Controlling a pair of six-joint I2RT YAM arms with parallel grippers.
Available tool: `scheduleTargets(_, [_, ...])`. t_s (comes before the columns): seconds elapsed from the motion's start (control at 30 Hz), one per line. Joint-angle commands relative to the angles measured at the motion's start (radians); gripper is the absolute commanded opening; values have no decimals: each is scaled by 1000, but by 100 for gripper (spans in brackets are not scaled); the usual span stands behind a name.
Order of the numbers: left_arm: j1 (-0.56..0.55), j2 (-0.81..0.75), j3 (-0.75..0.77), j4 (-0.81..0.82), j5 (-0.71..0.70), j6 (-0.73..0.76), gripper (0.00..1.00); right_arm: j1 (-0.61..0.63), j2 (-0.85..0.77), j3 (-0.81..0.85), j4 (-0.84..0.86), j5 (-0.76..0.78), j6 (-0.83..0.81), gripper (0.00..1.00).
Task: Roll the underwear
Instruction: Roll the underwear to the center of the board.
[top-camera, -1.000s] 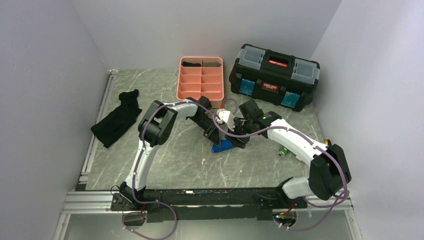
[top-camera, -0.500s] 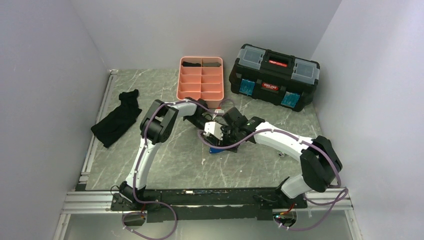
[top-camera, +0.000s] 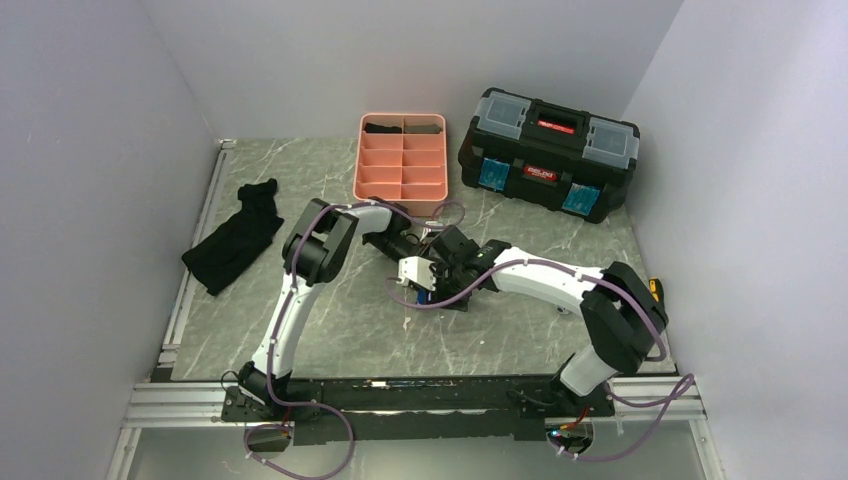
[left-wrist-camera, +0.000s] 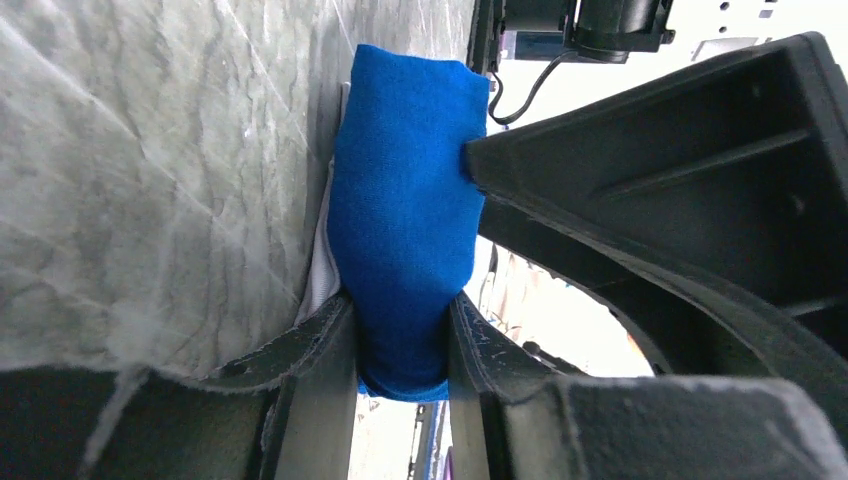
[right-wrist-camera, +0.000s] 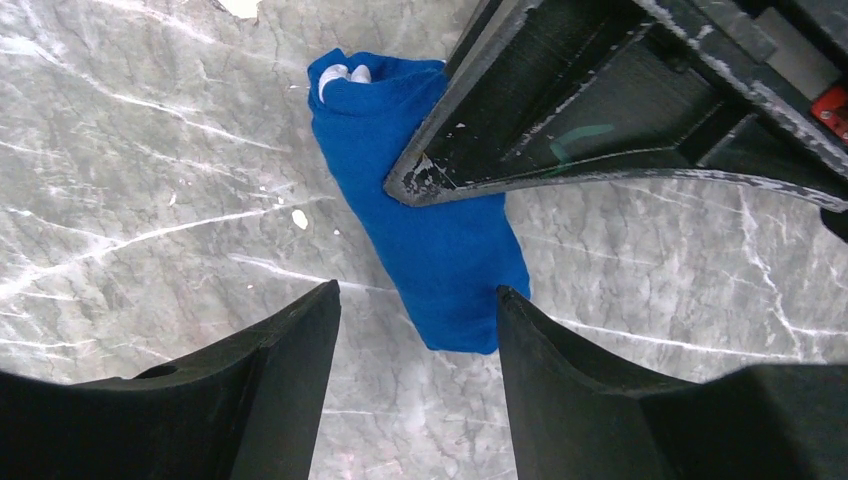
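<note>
The underwear (left-wrist-camera: 400, 180) is a tight bright-blue roll lying on the marble table, with a white edge showing at one end (right-wrist-camera: 340, 73). My left gripper (left-wrist-camera: 400, 305) is shut on one end of the roll, both fingers pressed into the fabric. My right gripper (right-wrist-camera: 415, 290) hangs open just above the table, and the roll's other end (right-wrist-camera: 450, 320) lies between its fingers, close to the right one. A right finger (left-wrist-camera: 640, 190) touches the roll's side. In the top view both grippers meet at mid-table and only a sliver of the blue underwear (top-camera: 424, 292) shows.
A pink tray (top-camera: 358, 165) with several compartments stands at the back, dark fabric rolls (top-camera: 403, 127) in its far cells. A black toolbox (top-camera: 548, 150) sits to its right. A black cloth garment (top-camera: 235, 240) lies at the left by the table's rail.
My right arm has moved a little left and lowered its gripper over the underwear beside the left gripper. The left gripper kept its hold and shifted slightly left.
</note>
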Motion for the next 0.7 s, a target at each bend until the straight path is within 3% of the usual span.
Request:
scheduleTargets(0.0, [-1, 85, -25, 8, -260, 68, 0, 7, 36, 32, 38, 25, -27, 61])
scheduleTargets(0.67, [8, 153, 4, -93, -164, 117, 0, 31, 135, 61, 55, 9, -39, 61])
